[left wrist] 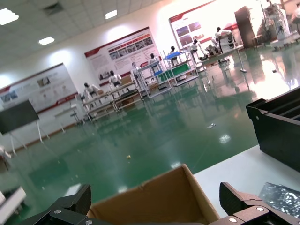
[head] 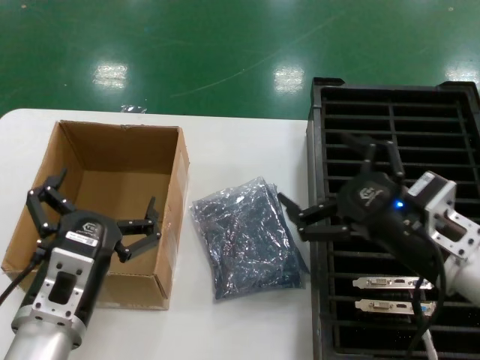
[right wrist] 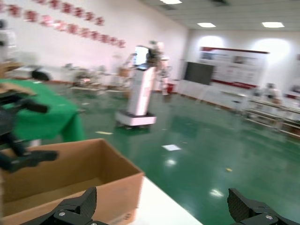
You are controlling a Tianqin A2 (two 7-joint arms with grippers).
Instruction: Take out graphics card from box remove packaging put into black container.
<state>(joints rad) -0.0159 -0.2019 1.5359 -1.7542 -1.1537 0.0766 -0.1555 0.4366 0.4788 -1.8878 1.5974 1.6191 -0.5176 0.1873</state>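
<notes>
Now the crinkly bag (head: 246, 235) lies flat on the table (head: 240, 150) between box (head: 112, 202) and crate (head: 397, 120), long axis running front to back; left gripper (head: 94, 221) and right gripper (head: 337, 187) both spread wide, empty

You see a plain brown cardboard box (head: 112, 202) on the white bench (head: 240, 150). The crinkly packaging (head: 244, 236) shines grey-silver with dark blue showing through. The black container (head: 390, 135) has a slotted grid pattern; two silver brackets (head: 390, 294) sit in it. The floor (head: 225, 45) is glossy green.
</notes>
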